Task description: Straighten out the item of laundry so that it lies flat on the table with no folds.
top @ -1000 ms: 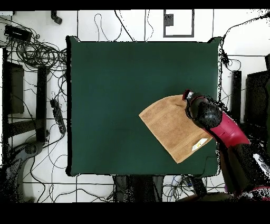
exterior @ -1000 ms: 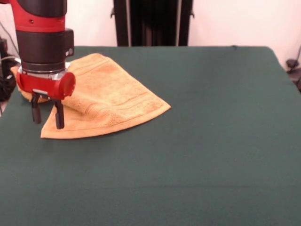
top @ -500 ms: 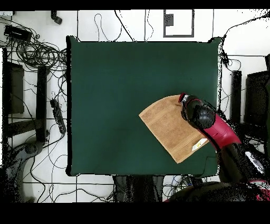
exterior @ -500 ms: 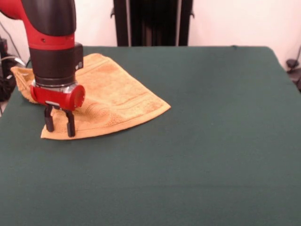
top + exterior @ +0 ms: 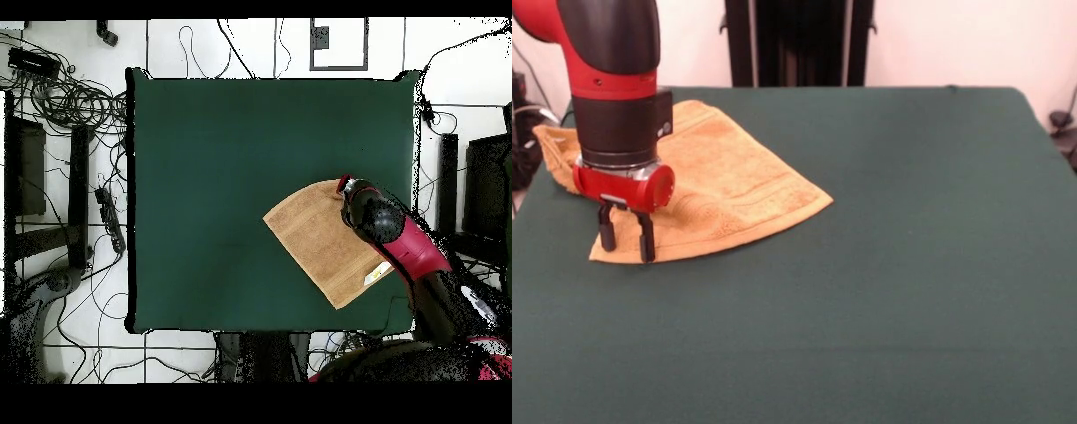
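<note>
Folded orange-tan terry towel (image 5: 719,181) sits left of frame on the dark green cloth table (image 5: 883,265). Tool (image 5: 625,241) is open, fingers straddling the lower-left towel corner. Pinch only the top layer, then drag outward to unfold.

The robot arm (image 5: 611,62) is built of thick round sections: glossy red at the upper link, then a black cylindrical wrist with a narrow silver ring below it. Under that ring sits a short red drum-shaped housing with a rounded end cap, carrying the gripper (image 5: 625,238), whose two slim black fingers (image 5: 646,240) have slightly wider squared tips. Seen from overhead, the arm (image 5: 400,240) shows a black rounded joint cap above a long red link.
</note>
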